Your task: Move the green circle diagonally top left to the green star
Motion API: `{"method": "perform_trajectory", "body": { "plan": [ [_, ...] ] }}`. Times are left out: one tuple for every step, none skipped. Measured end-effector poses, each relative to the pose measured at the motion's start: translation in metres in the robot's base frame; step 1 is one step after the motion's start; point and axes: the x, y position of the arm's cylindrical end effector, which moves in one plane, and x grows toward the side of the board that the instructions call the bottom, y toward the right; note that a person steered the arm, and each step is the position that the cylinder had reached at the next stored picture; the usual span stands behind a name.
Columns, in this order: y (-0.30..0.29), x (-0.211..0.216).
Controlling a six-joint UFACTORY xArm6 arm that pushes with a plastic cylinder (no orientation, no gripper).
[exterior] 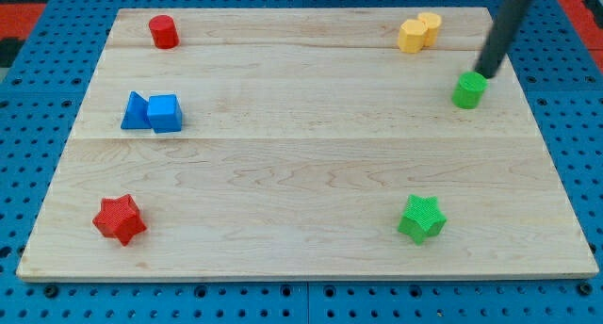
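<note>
The green circle point(468, 89) is a short green cylinder near the view's right edge, in the upper half of the board. The green star point(421, 218) lies lower down, toward the view's bottom and a little left of the circle. My tip point(485, 74) is at the end of the dark rod that comes in from the view's top right. It sits just above and right of the green circle, touching or almost touching its upper right side.
Two yellow blocks point(418, 32) sit together at the view's top, left of the rod. A red cylinder point(164, 31) is at top left. A blue triangle point(137, 112) and blue cube point(165, 113) touch at left. A red star point(120, 219) lies bottom left.
</note>
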Motion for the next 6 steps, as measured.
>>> {"method": "perform_trajectory", "body": {
  "plan": [
    [-0.007, 0.033],
    [-0.001, 0.047],
    [0.046, 0.043],
    [0.026, 0.066],
    [-0.002, 0.104],
    [-0.049, 0.118]
  ]
}}
